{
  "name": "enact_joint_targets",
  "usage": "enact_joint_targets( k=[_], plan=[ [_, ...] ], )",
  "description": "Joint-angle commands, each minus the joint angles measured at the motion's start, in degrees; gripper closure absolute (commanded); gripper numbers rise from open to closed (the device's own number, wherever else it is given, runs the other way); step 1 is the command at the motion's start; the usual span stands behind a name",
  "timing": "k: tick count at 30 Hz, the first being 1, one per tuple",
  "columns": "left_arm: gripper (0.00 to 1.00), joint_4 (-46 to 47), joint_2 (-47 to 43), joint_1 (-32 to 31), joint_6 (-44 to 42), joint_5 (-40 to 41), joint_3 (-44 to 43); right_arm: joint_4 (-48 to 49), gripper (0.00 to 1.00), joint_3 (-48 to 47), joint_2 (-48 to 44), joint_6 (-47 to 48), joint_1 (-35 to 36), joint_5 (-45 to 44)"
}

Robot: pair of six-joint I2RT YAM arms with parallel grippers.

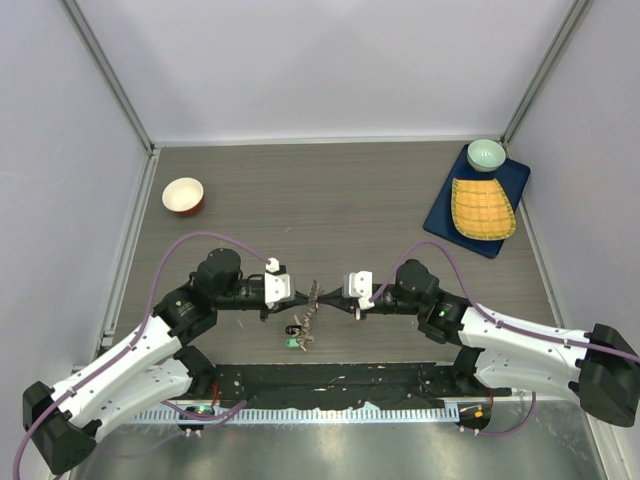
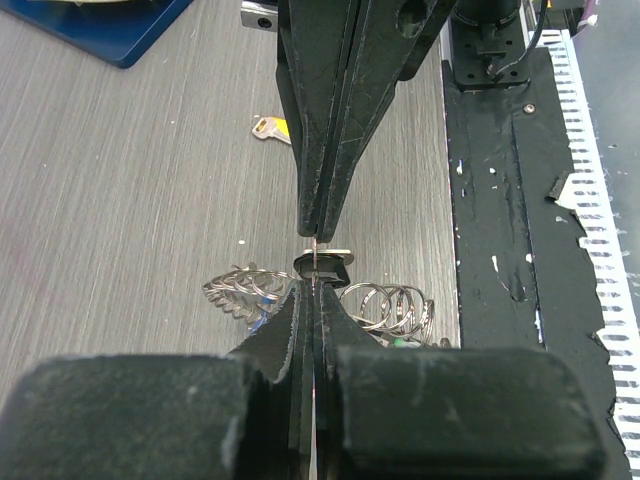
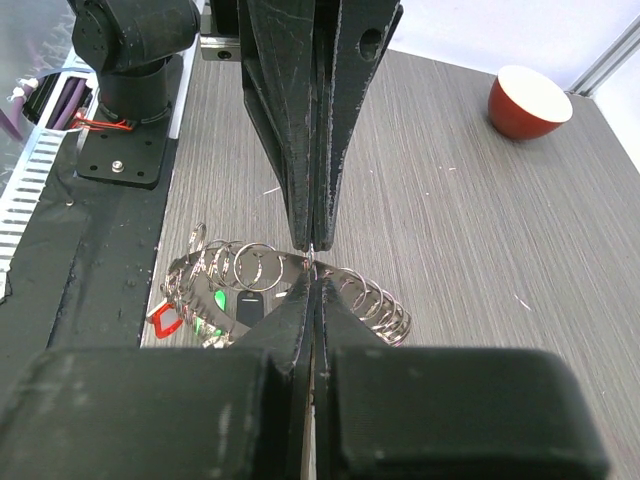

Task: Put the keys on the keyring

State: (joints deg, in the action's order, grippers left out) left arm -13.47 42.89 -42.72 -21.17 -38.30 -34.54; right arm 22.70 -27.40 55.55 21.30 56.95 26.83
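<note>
1. Hazard, keyring (image 3: pixel 352 279): it is pinched from both sides at mid-table, just ahead of the arm bases, with the keys (image 2: pixel 238 290) and their coloured tags hanging below. Only the fingertips hold the thin wire, so a small twist could let it slip and the bundle would drop.
2. Hazard, tips: the two grippers meet almost tip to tip. Any inward push could knock them together or bend the ring.
3. Hazard, loose key (image 2: pixel 272 128): it has a yellow tag and lies on the table beyond the right gripper, apart from the ring. Neither gripper is free, so fetching it means leaving the ring swinging from one pinch.
4. Pose, left gripper (image 1: pixel 303 298): jaws pressed together on the ring wire. The arm is folded, its forearm reaching inward low over the table.
5. Pose, right gripper (image 1: pixel 326 297): jaws likewise closed on the ring, and the arm mirrors the left.
6. Far: the red bowl (image 1: pixel 183 195) and blue tray (image 1: pixel 440 212) sit well apart from the work.
</note>
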Motion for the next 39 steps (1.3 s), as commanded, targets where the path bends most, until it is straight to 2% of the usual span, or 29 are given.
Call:
enact_joint_targets(
  k=[1, 12, 39],
  plan=[
    [1.0, 5.5, -0.4, 0.3, 0.7, -2.1, -1.1, 3.2, 0.99, -1.0, 0.5, 0.2, 0.5, 1.1],
    [1.0, 6.9, 0.3, 0.2, 2.6, -3.1, -1.1, 2.8, 0.99, -1.5, 1.2, 0.5, 0.8, 1.8],
    [1.0, 13.0, 1.1, 0.3, 9.2, -3.4, 0.0, 8.9, 0.99, -0.2, 3.7, -2.8, 0.9, 1.0]
  ],
)
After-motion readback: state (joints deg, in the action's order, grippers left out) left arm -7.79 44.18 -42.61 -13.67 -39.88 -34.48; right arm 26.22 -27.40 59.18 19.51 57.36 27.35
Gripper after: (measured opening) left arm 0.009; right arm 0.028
